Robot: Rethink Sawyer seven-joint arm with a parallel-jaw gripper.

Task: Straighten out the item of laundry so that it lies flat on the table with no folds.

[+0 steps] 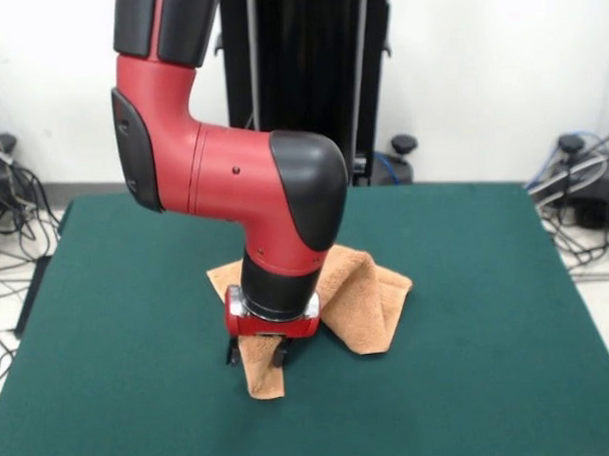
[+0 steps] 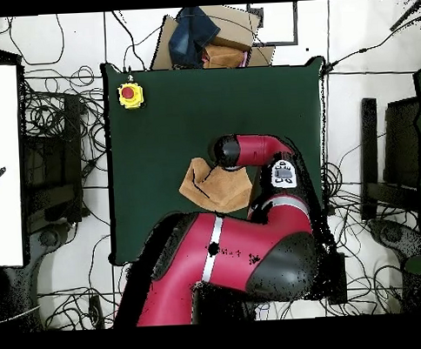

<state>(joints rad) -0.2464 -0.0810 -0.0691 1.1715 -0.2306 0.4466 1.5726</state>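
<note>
- Peach-orange towel lying crumpled near the middle of the green table, toward 6 o'clock of centre in the front view; in the overhead view the bunch sits just past centre, also toward 6 o'clock.
- Folded over itself: one flap out at 3 o'clock, a narrow tongue trailing to 6 o'clock under the wrist.
- Gripper low over that tongue, dark fingers standing either side of the cloth; jaws are fully open around it, and contact is not clear enough to call a firm hold.
- Judged light, soft and limp: no stiffness, so likely to drape and drag rather than slide as a sheet.
- Fluffy terry likely to cling to the felt-like top.
- Best hold: a hemmed corner or edge, single layer only.
- Yellow button box well apart, toward 10 o'clock.
</note>
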